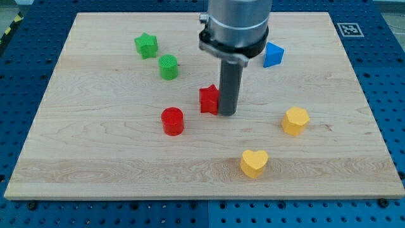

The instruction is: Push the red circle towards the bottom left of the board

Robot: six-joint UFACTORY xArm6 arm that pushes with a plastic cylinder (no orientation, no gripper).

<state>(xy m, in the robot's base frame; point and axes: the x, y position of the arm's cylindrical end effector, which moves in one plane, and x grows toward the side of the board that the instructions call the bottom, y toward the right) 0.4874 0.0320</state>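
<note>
Here the red circle [172,121] stands upright, left of my tip [228,114].

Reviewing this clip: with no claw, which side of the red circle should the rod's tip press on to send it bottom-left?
Press the red circle on its upper-right side wall, probably coming from the view's upper right. It is a short upright cylinder, so aim through its centre or it may roll off. My tip now sits right of it, beside the red block.
</note>
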